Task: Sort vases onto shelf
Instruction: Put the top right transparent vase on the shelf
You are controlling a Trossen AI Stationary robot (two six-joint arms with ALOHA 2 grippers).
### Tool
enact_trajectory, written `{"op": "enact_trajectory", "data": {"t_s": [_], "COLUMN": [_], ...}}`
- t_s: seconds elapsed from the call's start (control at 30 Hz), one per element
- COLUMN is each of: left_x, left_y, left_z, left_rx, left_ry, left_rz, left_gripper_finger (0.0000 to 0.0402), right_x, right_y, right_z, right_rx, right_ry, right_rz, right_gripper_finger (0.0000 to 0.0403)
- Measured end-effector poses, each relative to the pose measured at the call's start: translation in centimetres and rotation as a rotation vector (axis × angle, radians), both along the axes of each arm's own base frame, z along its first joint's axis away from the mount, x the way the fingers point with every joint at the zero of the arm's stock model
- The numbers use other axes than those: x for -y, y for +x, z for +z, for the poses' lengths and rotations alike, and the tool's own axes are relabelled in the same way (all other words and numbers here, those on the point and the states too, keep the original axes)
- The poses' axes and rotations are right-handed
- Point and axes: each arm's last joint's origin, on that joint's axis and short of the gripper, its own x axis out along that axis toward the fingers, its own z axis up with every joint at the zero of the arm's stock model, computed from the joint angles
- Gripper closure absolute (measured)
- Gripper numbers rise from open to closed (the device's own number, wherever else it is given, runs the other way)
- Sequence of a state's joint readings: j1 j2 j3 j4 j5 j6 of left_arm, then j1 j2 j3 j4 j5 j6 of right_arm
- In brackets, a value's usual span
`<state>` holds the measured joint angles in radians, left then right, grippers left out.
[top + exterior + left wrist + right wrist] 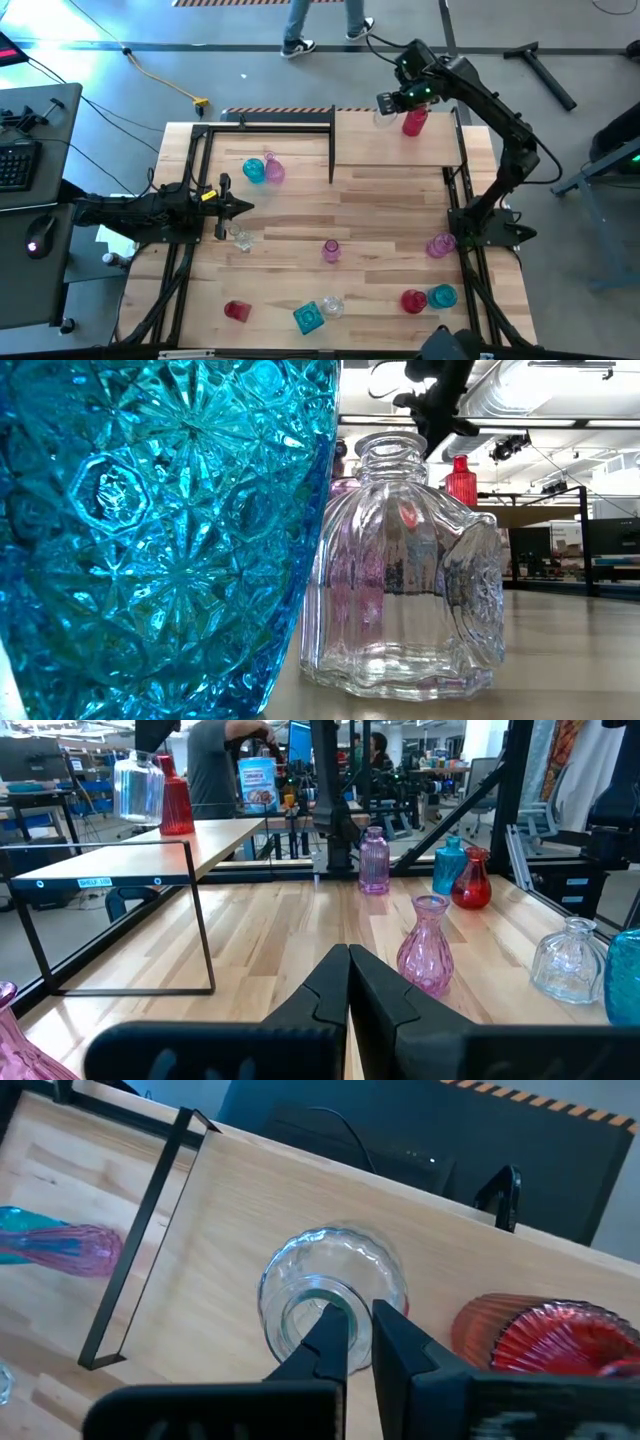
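Vases are what I'm sorting, and the one in play is a clear glass vase (330, 1295) that my right gripper (358, 1342) has by the rim, fingers pinched narrow with one inside the mouth and one outside. It sits over the shelf (395, 150), near the shelf's far edge, just beside a red vase (414, 121) already standing on the light-wood top. From the left wrist camera I see both of them up on the shelf, the clear one under the right arm and the red one touching or nearly touching it; I can't tell whether the clear vase's base rests on the wood.

My left gripper (243, 207) waits over the table well to the left of the shelf, fingers pressed together on nothing.

Off the shelf, on the table: a teal vase (254, 170) and a pink vase (274, 171) lie side by side to its left, another pink vase (331, 250) stands in front of it, and a red vase (414, 300) with a teal one (442, 296) stand farther forward. A person's legs (325, 25) show beyond the table.
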<state>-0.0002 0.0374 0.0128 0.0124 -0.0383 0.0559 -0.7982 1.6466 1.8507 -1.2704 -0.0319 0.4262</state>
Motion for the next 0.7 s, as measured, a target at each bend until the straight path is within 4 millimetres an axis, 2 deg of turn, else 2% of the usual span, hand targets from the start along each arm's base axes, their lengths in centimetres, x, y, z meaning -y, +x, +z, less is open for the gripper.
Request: {"op": "enact_trajectory", "data": {"t_s": [0.43, 0.7], "left_x": [0.0, 0.0], "left_y": [0.0, 0.0], "left_z": [0.0, 0.0], "left_rx": [0.000, 0.000], "left_ry": [0.000, 0.000], "left_rz": [0.000, 0.000], "left_gripper_finger": [0.0401, 0.0401], "right_x": [0.8, 0.9], "right_y": [1.0, 1.1], "right_z": [-1.6, -1.8], "right_rx": [-0.026, -0.032], "right_ry": [0.064, 0.077], "right_rz": [0.004, 0.006], "right_gripper_finger": [0.0397, 0.0396]}}
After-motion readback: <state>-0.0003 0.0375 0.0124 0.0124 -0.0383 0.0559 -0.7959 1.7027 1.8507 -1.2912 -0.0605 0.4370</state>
